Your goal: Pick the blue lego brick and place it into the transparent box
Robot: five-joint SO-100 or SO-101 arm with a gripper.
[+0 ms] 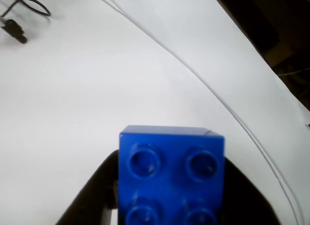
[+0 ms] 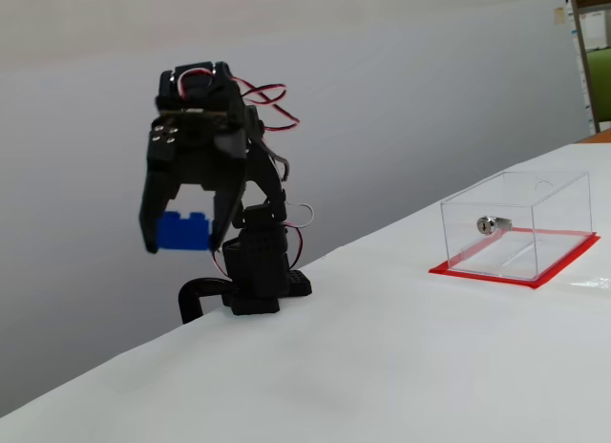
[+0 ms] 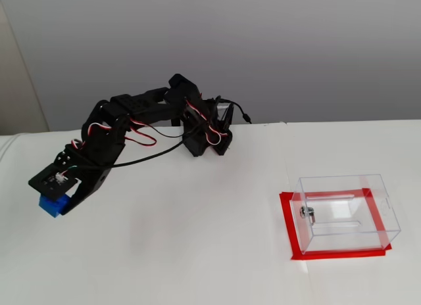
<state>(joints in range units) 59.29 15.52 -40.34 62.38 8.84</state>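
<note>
The blue lego brick (image 1: 172, 174) fills the lower middle of the wrist view, studs up, held between my black fingers (image 1: 89, 196). In both fixed views the brick (image 2: 182, 230) (image 3: 52, 205) hangs in the air above the white table, with my gripper (image 2: 181, 235) (image 3: 58, 203) shut on it. The transparent box (image 3: 345, 211) sits on its red base at the right of the table, far from the gripper; it also shows at the right in the side-on fixed view as the transparent box (image 2: 520, 223) with a silver lock (image 2: 488, 224) on its wall.
The arm's base (image 2: 253, 285) is clamped at the table's far edge. A black cable and plug (image 1: 17, 33) lie at the top left of the wrist view. A thin clear line (image 1: 203, 84) curves across the white table there.
</note>
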